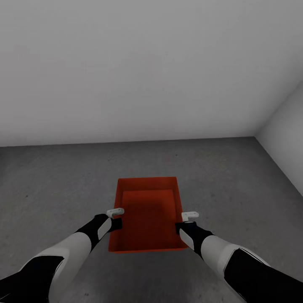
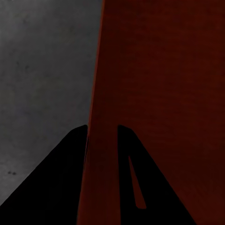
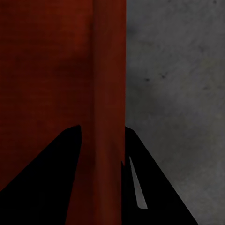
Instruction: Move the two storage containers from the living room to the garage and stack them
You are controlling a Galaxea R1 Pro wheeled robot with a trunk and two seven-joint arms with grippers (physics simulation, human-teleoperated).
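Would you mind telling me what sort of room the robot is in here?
Probably a bare garage or utility room: a mottled dark grey concrete floor, plain white walls, and no furniture in view.

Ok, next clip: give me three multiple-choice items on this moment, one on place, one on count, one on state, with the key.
1. Where is the storage container?
A. between the two hands, over the grey concrete floor
B. on a glass table
C. inside a red car

2. How many orange-red containers are in the head view?
A. one
B. two
C. three

3. How do the hands meet the container?
A. both hang open above it
B. left hand and right hand each straddle a side wall
C. one hand grips it from below

Key: 1 A, the head view shows the bin between both arms with grey floor around it. 2 A, a single bin is there. 3 B, each wrist view shows a wall running between the two fingers.
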